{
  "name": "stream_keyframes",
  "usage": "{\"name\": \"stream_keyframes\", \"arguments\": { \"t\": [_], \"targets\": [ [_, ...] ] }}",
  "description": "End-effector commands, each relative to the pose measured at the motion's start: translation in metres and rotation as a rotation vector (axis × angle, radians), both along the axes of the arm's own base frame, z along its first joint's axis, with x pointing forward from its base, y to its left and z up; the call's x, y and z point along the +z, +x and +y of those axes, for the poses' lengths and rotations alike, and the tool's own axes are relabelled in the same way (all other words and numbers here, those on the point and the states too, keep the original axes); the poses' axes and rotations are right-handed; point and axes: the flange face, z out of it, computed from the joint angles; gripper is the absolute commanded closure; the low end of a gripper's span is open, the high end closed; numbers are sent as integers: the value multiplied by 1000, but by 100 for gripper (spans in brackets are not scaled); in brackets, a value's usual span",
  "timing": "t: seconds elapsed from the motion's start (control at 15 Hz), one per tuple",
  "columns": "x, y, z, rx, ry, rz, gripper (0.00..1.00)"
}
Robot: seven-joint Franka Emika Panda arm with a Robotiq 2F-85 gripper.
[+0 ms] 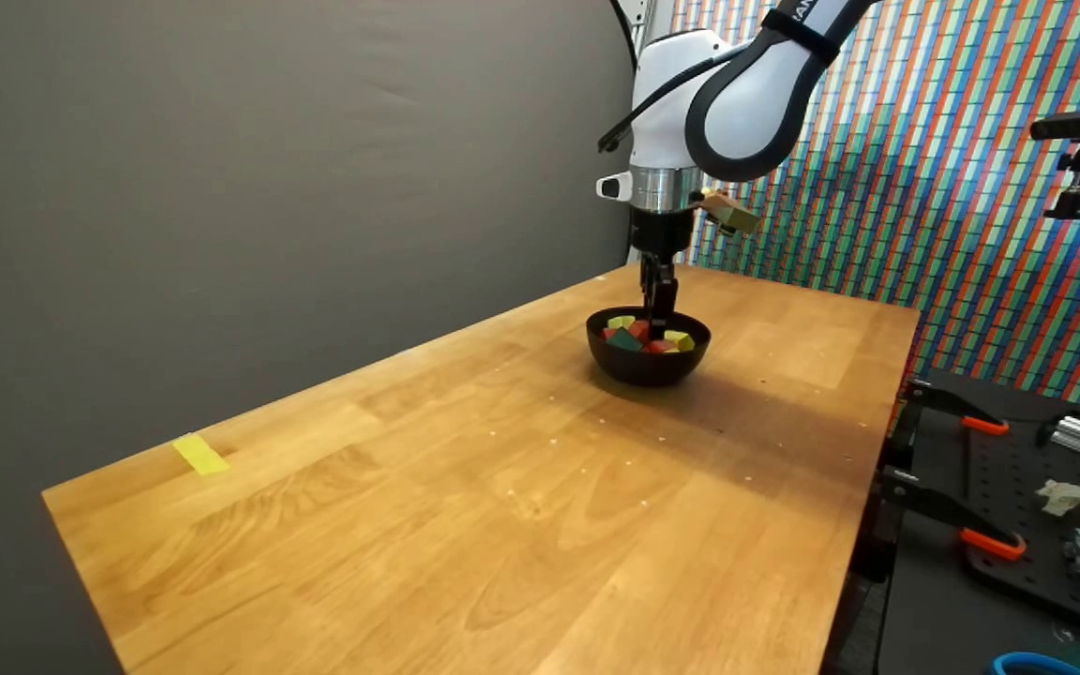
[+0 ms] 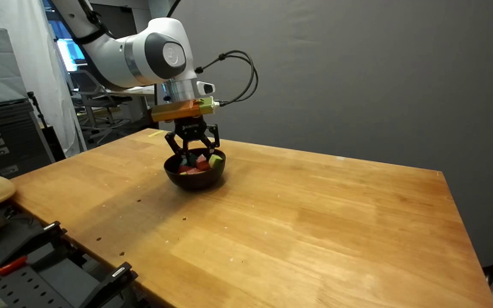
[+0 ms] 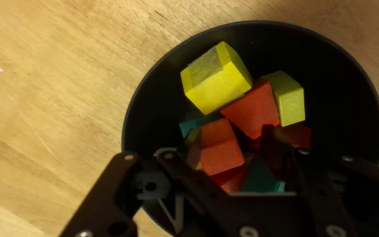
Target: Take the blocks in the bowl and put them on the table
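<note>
The black bowl (image 1: 645, 369) (image 2: 195, 181) stands upright on the wooden table (image 1: 502, 525) (image 2: 323, 222). In the wrist view, the bowl (image 3: 337, 85) holds several blocks: a bright yellow one (image 3: 217, 79), a pale yellow one (image 3: 292, 107), red ones (image 3: 253, 108) and teal ones (image 3: 258, 179). My gripper (image 1: 658, 330) (image 2: 198, 155) points down into the bowl. In the wrist view, my gripper (image 3: 231, 141) is open, with its fingertips among the blocks. An orange-red block (image 3: 221, 154) lies between the fingers, close to the left one and apart from the right one. The fingers hide some blocks.
A flat yellow tape patch (image 1: 202, 454) lies near a table edge. Black clamps with orange grips (image 1: 957, 516) (image 2: 109, 285) sit along one long side, beside a dark side surface with tools. A grey wall (image 1: 315, 187) stands behind the opposite side.
</note>
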Motion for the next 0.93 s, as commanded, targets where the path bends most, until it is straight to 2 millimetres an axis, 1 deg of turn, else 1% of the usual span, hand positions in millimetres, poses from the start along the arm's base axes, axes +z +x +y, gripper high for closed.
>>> {"name": "stream_keyframes", "arguments": {
  "t": [0.0,0.07,0.13,0.2,0.27,0.33,0.4,0.47,0.53,0.67,0.87],
  "targets": [
    [-6,-4,5,10,-24,-28,45],
    [-7,-3,7,15,-32,-31,42],
    [-8,-3,9,21,-37,-34,36],
    [-7,-3,11,24,-42,-38,33],
    [-8,-3,13,28,-49,-39,43],
    [-8,-3,16,35,-54,-38,58],
    [-8,-4,18,39,-59,-40,59],
    [-7,-4,19,43,-67,-43,66],
    [-7,-4,20,46,-73,-45,75],
    [-8,-5,21,50,-89,-49,90],
    [-9,-6,27,57,-102,-51,98]
  ]
}}
